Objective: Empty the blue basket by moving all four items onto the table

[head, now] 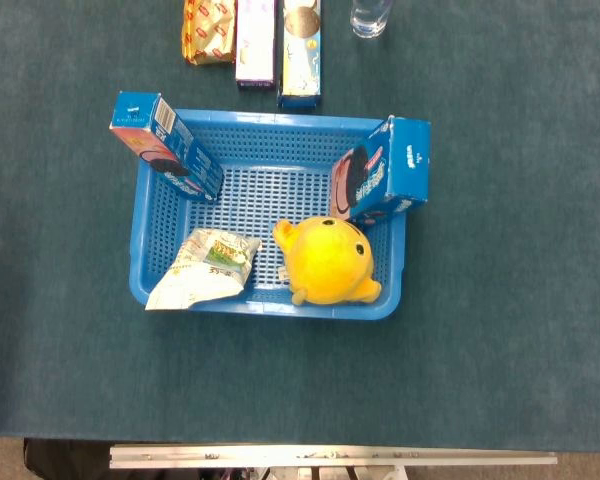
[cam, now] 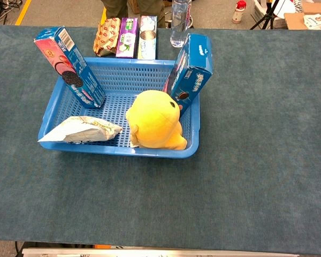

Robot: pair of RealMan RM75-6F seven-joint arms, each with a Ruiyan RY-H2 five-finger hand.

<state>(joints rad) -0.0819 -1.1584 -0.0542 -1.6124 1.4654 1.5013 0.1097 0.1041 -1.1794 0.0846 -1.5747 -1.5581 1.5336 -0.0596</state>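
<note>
Blue perforated plastic basket [head: 148, 265] on teal table cloth [head: 500, 300] contains yellow plush toy [head: 327, 262], white-green snack bag [head: 205, 268], two upright blue cookie boxes [head: 167, 146] [head: 385, 170]; neither hand visible; state undeterminable.

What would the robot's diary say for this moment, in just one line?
blue basket: all four items inside | two blue cookie boxes leaning on walls | yellow plush toy, snack bag in front | hands: not in view | moved out: none
</note>
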